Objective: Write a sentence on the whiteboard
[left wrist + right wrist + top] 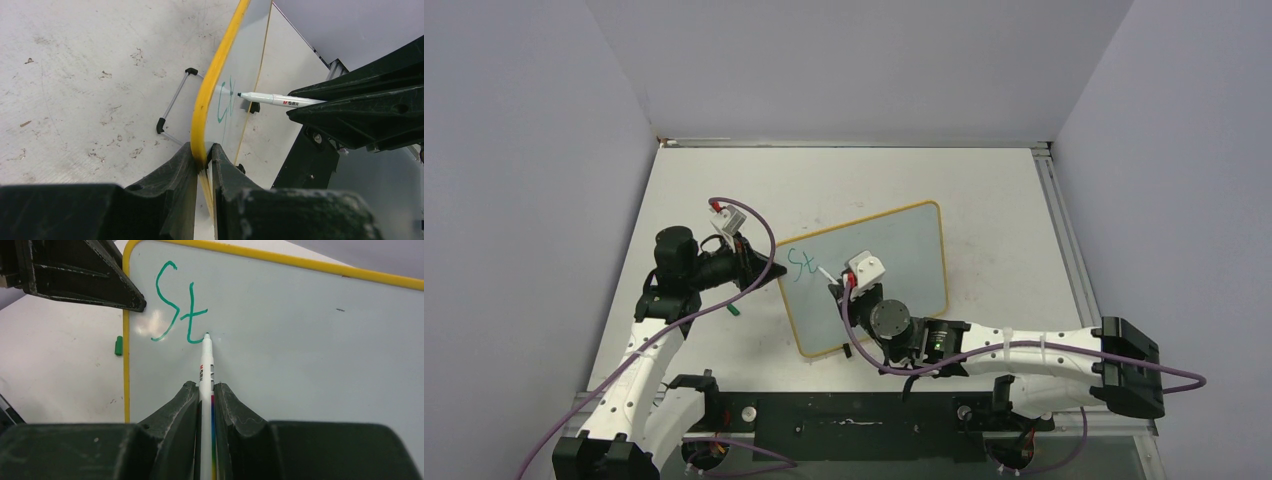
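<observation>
Top view: we see the table (984, 200) w/ the whiteboard (894, 250) askew on it. L wrist view shows our left claw (202, 155) pinching its yellow rim. R wrist view: our right claw (206, 390) clamps the marker (206, 360), tip touching the board just past the sentence (180, 305), reading just "St".

The right gripper (206, 401) pinches a marker (206, 371) — its tip meets the whiteboard (310, 350) just right of green "St" (178, 304).
</observation>
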### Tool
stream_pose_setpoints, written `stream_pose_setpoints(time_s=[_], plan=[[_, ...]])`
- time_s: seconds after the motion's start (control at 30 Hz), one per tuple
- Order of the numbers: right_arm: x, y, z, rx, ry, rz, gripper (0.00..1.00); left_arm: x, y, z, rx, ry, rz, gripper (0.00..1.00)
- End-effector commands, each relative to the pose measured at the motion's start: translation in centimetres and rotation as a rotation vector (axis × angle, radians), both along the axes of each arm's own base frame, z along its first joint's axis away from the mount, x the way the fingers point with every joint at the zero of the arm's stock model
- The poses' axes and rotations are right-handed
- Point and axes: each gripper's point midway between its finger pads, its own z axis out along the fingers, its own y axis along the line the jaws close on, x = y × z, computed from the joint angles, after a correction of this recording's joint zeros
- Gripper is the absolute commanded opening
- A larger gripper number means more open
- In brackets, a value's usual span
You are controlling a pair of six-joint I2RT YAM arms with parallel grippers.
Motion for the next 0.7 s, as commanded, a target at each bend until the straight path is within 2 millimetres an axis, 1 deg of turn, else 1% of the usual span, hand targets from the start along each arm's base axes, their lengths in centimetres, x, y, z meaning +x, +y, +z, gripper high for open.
stream_pose_setpoints(time_s=[0.0, 0.07, 0.27, 0.53, 0.67], plan=[[0.4, -0.3, 4.5, 0.106, -0.068, -0.007, 0.05, 0.1, 0.0, 0.6, 0.01, -0.047, -0.009, 0.0], [0.5, 0.1, 4.9, 0.107, -0.082, -0.004, 0.05, 0.1, 0.0, 0.6, 0.01, -0.046, -0.009, 0.0], [1.1, 0.7, 5.4, 0.091, -0.115, -0.011, 0.05, 0.0, 0.0, 0.6, 0.01, -0.045, -0.011, 0.0], [1.7, 1.5, 5.3, 0.086, -0.125, -0.011, 0.05, 0.0, 0.0, 0.6, 0.009, -0.045, -0.013, 0.0], [2.1, 1.5, 4.9, 0.074, -0.123, -0.023, 0.05, 0.0, -0.1, 0.6, 0.009, -0.044, -0.014, 0.0]])
